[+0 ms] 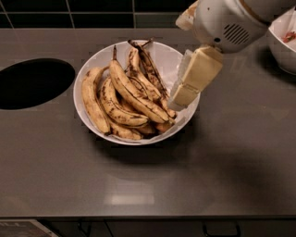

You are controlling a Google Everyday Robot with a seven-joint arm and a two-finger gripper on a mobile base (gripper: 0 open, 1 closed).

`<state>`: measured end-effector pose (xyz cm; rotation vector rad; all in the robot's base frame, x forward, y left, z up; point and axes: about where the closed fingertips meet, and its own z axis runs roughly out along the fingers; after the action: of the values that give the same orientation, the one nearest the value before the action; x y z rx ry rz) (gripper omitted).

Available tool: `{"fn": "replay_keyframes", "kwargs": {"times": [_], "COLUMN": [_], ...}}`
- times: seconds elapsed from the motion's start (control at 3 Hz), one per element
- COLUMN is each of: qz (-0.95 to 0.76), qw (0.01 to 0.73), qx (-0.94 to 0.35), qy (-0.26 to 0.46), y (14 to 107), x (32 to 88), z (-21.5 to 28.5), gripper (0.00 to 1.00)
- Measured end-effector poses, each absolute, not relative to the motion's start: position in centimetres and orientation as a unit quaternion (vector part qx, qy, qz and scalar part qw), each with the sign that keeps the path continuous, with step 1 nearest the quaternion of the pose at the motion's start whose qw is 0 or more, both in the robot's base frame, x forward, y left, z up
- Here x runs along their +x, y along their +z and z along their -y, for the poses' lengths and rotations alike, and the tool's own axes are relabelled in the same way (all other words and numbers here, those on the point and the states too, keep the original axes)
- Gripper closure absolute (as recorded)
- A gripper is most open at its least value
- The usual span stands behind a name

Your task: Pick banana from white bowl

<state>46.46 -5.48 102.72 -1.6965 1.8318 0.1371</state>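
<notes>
Cream-coloured, the gripper (pixel 182 97) slants down from the upper right and hangs over the right side of the white bowl (pixel 163 57), its tip in line with the near ends of the fruit. It is spread fully open, and nothing shows that it holds anything; whether it touches the fruit cannot be made out. Behind it sits the rounded white wrist housing (pixel 225 22) with a small vent grille.

The banana (pixel 137 95) lies in the bowl on top of the heap. It runs from its thin dark stem at the upper left down to the lower right, yellow with dark streaks along its ridges. A plumper banana (pixel 92 104) lies along the bowl's left wall, and more speckled ones are packed beneath and behind.

The bowl stands on a grey counter (pixel 194 180). A dark round opening (pixel 32 83) is set in the counter at the left, apart from the bowl. At the top right edge a second white bowl (pixel 281 48) holds reddish bits. Dark tiles (pixel 92 11) line the back.
</notes>
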Motion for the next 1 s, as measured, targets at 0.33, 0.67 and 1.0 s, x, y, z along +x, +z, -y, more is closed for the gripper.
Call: {"fn": "replay_keyframes", "kwargs": {"times": [0.33, 0.67, 1.0], "qz": [-0.695, -0.713, -0.742], "qw": [0.308, 0.263, 0.205], "qx": [-0.646, -0.645, -0.633], "qy": [0.067, 0.079, 0.088], "y": [102.4, 100.8, 98.4], "x": [47.8, 49.4, 49.9], "z": [3.7, 2.6, 2.5], "gripper": [0.00, 0.00, 0.00]}}
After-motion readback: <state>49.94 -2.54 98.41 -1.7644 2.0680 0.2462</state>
